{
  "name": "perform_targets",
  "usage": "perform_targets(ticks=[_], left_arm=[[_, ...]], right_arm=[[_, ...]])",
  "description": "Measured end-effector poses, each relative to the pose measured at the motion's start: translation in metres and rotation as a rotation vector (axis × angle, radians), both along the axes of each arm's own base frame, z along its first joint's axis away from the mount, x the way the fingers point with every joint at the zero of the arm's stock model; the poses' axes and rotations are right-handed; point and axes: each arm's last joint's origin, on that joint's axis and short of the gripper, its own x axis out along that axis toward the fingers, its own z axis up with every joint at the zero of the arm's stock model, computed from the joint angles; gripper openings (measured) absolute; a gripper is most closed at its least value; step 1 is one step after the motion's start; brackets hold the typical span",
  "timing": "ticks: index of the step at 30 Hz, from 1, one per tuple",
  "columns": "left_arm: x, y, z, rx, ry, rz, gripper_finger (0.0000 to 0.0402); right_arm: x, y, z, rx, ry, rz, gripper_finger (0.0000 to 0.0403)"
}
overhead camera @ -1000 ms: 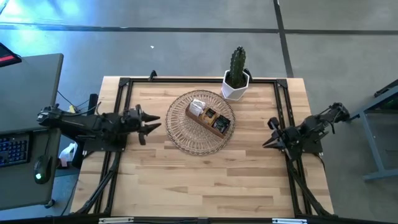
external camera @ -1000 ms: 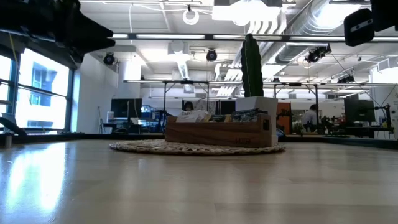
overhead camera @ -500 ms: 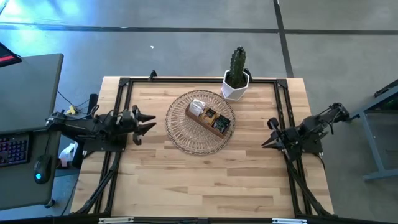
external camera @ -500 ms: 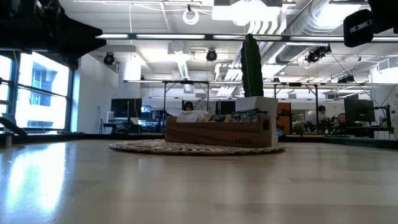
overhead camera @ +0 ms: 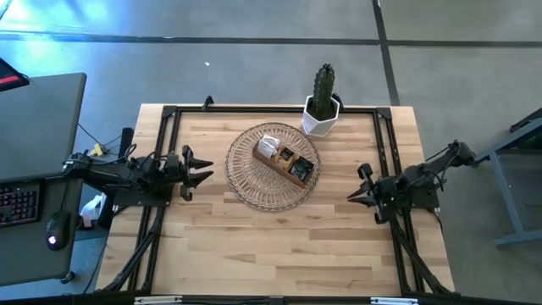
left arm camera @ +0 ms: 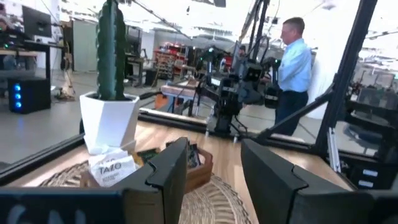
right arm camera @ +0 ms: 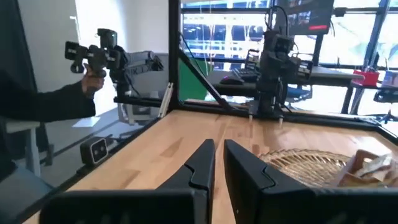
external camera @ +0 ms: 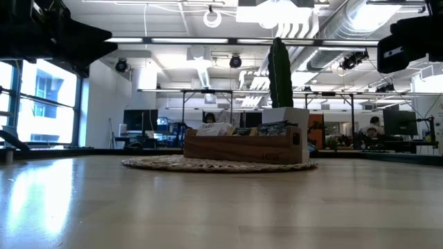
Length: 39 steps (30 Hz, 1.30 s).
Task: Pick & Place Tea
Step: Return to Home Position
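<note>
- Wood-grain tabletop (overhead camera: pixel 279 246) fills the middle of the high view, and a round wicker mat (overhead camera: pixel 246 182) lies a little above its centre.
- A brown wooden box (external camera: pixel 242 149) sits on the mat, set at a slant in the high view.
- The tea (overhead camera: pixel 284 157) stands packed inside the box. A white packet (left arm camera: pixel 114 168) is at the end towards the upper left, with darker ones further along.
- A cactus (overhead camera: pixel 323 85) in a white pot (overhead camera: pixel 320 123) stands at the upper middle of the frame, just beyond the mat's rim.
- The left hand (overhead camera: pixel 208 169) hangs at the left edge of the tabletop and points at the mat. Its fingers (left arm camera: pixel 168 168) are clearly apart and hold nothing.
- The right hand (overhead camera: pixel 352 197) hangs at the right edge, well apart from the mat. Its fingers are nearly together, with only a thin slit between them and nothing in them.
- A person in a pale blue shirt (left arm camera: pixel 292 62) stands beyond the tabletop in the left wrist view.
</note>
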Motion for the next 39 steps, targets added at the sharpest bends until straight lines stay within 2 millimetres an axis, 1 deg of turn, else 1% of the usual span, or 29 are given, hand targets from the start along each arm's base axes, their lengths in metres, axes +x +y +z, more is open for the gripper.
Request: perform_targets(ticks=[4,7,13,17,20,39], left_arm=[[0.0,0.001,-0.001,0.001,0.005,0.031,0.0149],[0.0,0.001,-0.005,0.008,0.053,0.057,0.0149],[0.001,0.001,-0.016,0.024,0.16,0.046,0.0149],[0.001,0.001,-0.015,0.025,0.162,0.043,0.0149],[0.001,0.001,-0.015,0.025,0.162,0.043,0.015],[0.001,0.001,-0.015,0.025,0.164,0.044,0.015]], right_arm=[[0.001,-0.004,0.0,0.01,0.005,-0.105,0.0032],[0.002,-0.007,0.0,-0.009,0.002,-0.17,0.0032],[0.005,-0.011,-0.002,-0.027,0.022,-0.189,0.0033],[0.008,-0.014,-0.004,-0.046,0.046,-0.24,0.0032],[0.009,-0.016,-0.004,-0.018,0.052,-0.283,0.0032],[0.009,-0.017,-0.004,-0.01,0.05,-0.288,0.0032]])
